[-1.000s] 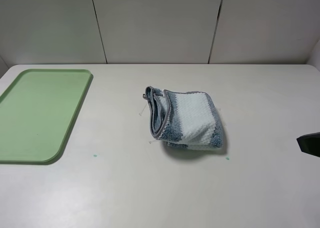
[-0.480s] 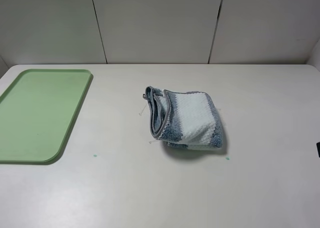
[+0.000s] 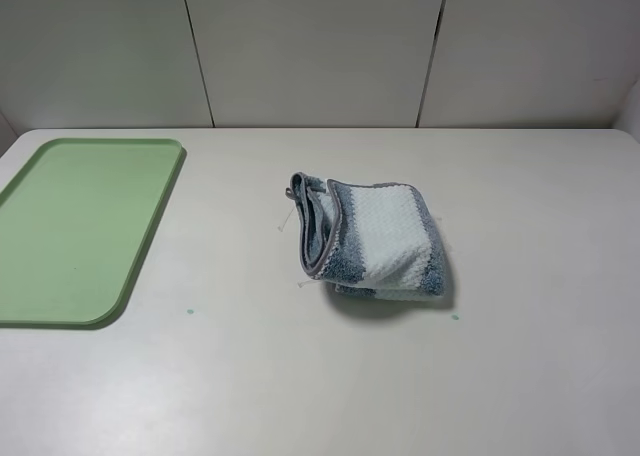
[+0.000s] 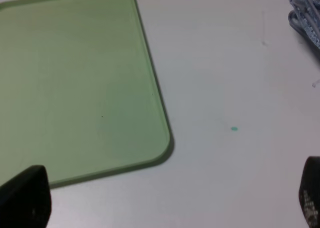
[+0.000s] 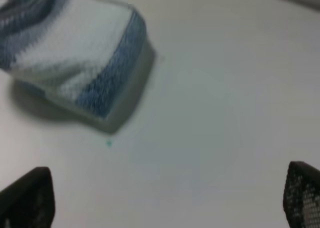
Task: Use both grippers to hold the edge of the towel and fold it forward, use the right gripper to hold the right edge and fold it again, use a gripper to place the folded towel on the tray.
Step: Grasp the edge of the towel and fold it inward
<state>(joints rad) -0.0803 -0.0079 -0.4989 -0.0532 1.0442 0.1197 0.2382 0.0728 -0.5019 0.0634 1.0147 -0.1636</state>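
The towel point(image 3: 375, 241) lies folded in a bundle at the middle of the table, with blue-grey and white stripes and its grey-trimmed edge point(image 3: 312, 234) on the left side. The light-green tray point(image 3: 80, 226) lies flat at the far left with nothing on it. Neither gripper shows in the exterior high view. In the left wrist view the left gripper point(image 4: 167, 198) is open, above the table beside the tray's corner point(image 4: 160, 153), with a bit of towel point(image 4: 305, 15) far off. In the right wrist view the right gripper point(image 5: 165, 198) is open, apart from the towel point(image 5: 70, 53).
The white table point(image 3: 520, 376) meets a pale panelled wall point(image 3: 320, 46) at the back. Small green specks point(image 3: 189, 311) mark the tabletop near the tray and beside the towel point(image 3: 455, 317).
The black tip of the right gripper at the right edge of the exterior high view has pulled back out of view. The towel and tray have not moved.
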